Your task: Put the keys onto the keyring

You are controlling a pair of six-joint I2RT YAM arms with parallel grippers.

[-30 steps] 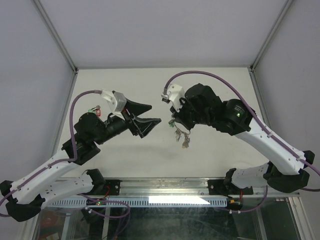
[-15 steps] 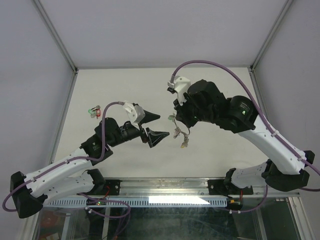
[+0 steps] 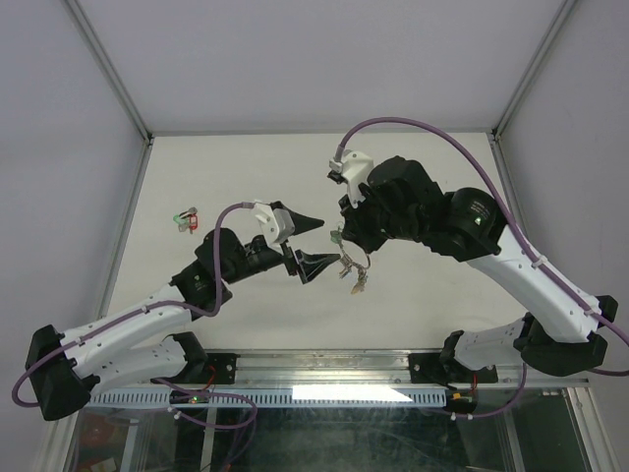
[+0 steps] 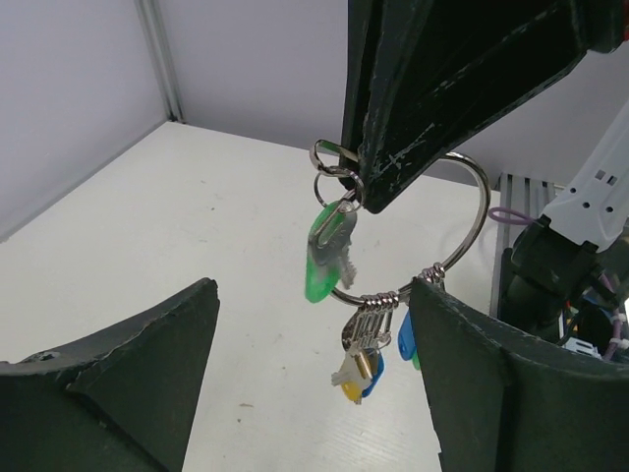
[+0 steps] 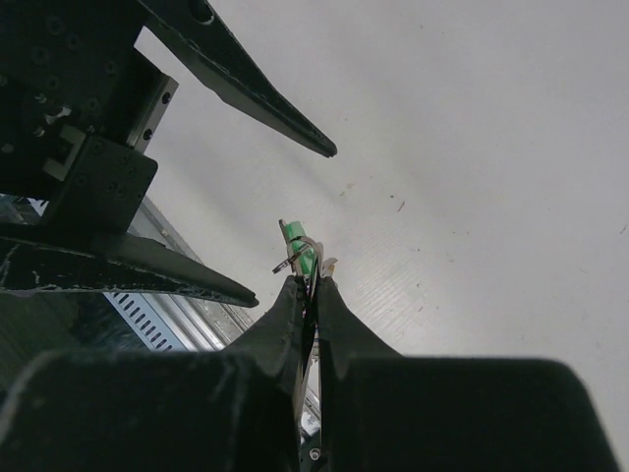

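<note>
My right gripper is shut on a silver wire keyring and holds it above the table. In the left wrist view its black fingers pinch the ring's top. A green-tagged key hangs from a small ring beside them. A bunch of small keys with yellow and blue tags hangs from the keyring's bottom, also seen in the top view. My left gripper is open, its fingers wide apart on either side of the hanging keys, touching nothing. The right wrist view shows the green tag at my shut right gripper.
A small item with red and green tags lies on the white table at the far left. Grey walls enclose the table on three sides. A metal rail runs along the near edge by the arm bases.
My left arm has swung right and forward, bringing its open jaws up to the hanging keys. My right gripper rose slightly, then held the keyring still.
</note>
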